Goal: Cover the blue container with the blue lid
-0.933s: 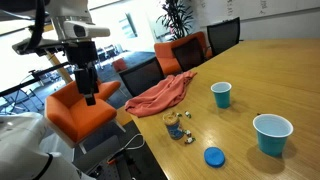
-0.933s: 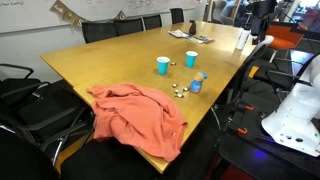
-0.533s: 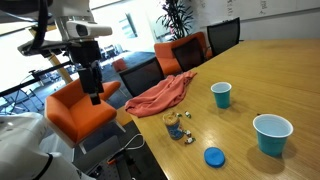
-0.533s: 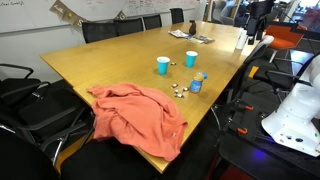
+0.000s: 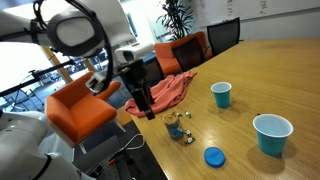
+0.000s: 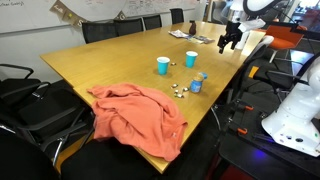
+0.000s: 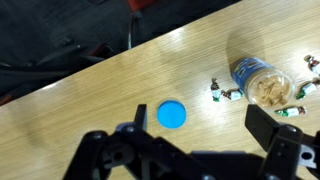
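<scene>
- Change noted: the arm has swung in from above the orange chair (image 5: pixel 75 112) to the desk edge nearest the robot. The gripper (image 5: pixel 145 108) now hangs at that edge, near the blue container (image 5: pixel 174 124).
- End effector: in the wrist view the fingers (image 7: pixel 100 152) stand wide apart with nothing between them. It is released and carrying nothing.
- Blue lid (image 7: pixel 172 114): lying flat on the bare desk close to the same edge and unmoved. It now sits near the middle of the wrist view, ahead of the fingers.
- Blue container: upright, uncovered and unmoved, close to that edge and apart from the lid. Small loose pieces (image 7: pixel 222 94) are scattered just beside it.
- Other items: the small teal cup (image 5: pixel 221 94) and larger teal cup (image 5: pixel 272 134) stand further in from the edge. The orange cloth (image 5: pixel 160 95) drapes over a desk corner. None is disturbed.
- Assessment: the approach is under way and the lid is not yet taken, so nothing of the covering is done. The next move calls for a descent over the lid. The disc is thin and flat, so it may slide or slip the grasp.
</scene>
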Controlling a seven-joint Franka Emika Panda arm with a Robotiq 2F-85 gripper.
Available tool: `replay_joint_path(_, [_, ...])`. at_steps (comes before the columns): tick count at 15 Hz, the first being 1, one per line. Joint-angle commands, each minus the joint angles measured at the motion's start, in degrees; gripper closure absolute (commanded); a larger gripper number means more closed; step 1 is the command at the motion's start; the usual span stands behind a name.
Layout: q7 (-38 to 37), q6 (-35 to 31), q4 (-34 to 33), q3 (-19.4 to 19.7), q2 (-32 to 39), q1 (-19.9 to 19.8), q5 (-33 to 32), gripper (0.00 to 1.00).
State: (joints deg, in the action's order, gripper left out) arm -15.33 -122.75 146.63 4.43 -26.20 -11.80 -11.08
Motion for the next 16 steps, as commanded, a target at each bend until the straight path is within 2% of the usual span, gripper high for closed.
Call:
replay_joint_path(1, [-0.2,-11.8,-1.7,2.6,11.5,-2.4,0.1,0.00])
replay_joint_path(4, [1.3,-17.9,-3.8,4.9,18.8,-2.8,1.0,0.00])
replay_joint_path(5, [0.4,-16.3,-1.0,4.4,14.5,-2.3,0.2,0.00])
replay_joint_path(9, [0.4,-16.9,-1.5,4.8,16.5,-2.2,0.2,0.00])
replay_joint_path(12, [-4.9,-26.1,-1.5,4.8,21.8,-2.6,0.6,0.00])
replay_joint_path(16, [-9.6,-33.0,-3.9,6.5,30.8,-2.7,1.1,0.00])
